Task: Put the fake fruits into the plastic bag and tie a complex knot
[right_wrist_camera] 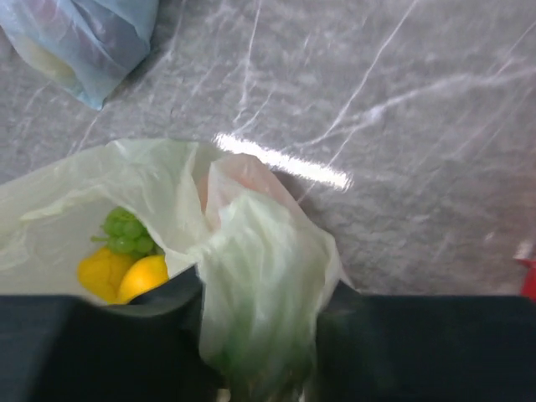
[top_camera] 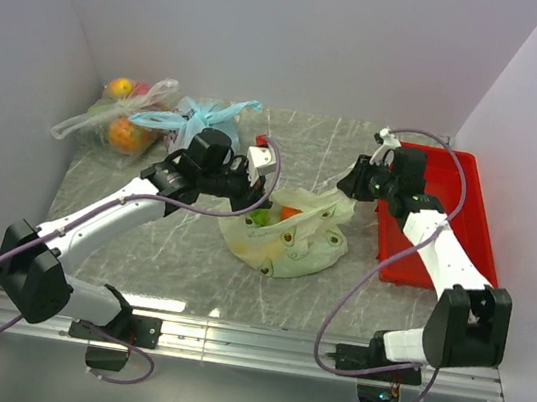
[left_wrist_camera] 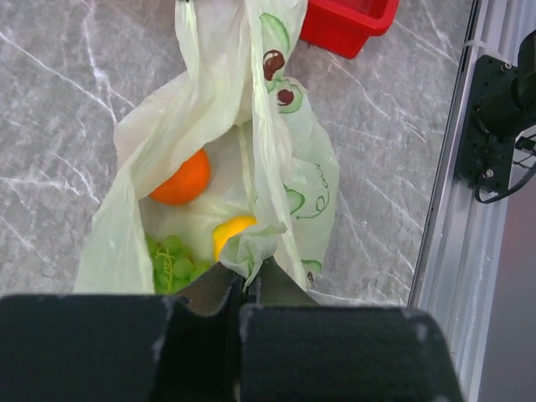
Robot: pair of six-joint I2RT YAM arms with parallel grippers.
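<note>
The pale green plastic bag (top_camera: pixel 288 236) lies mid-table with its mouth stretched between both grippers. Inside it, the left wrist view shows the orange ball (left_wrist_camera: pixel 182 179), a yellow fruit (left_wrist_camera: pixel 231 232) and the green grapes (left_wrist_camera: pixel 172 265). The right wrist view shows two yellow fruits (right_wrist_camera: pixel 126 275) and the grapes (right_wrist_camera: pixel 126 232). My left gripper (top_camera: pixel 254 197) is shut on a bunched piece of the bag's left handle (left_wrist_camera: pixel 249 251). My right gripper (top_camera: pixel 350 185) is closing on the bag's right handle (right_wrist_camera: pixel 260 318). The plastic drapes over its fingertips and hides them.
A red bin (top_camera: pixel 438 216) stands at the right, beside my right arm. A light blue bag (top_camera: pixel 200 120) and a clear bag of wrapped fruits (top_camera: pixel 123 124) lie at the back left. White walls close three sides.
</note>
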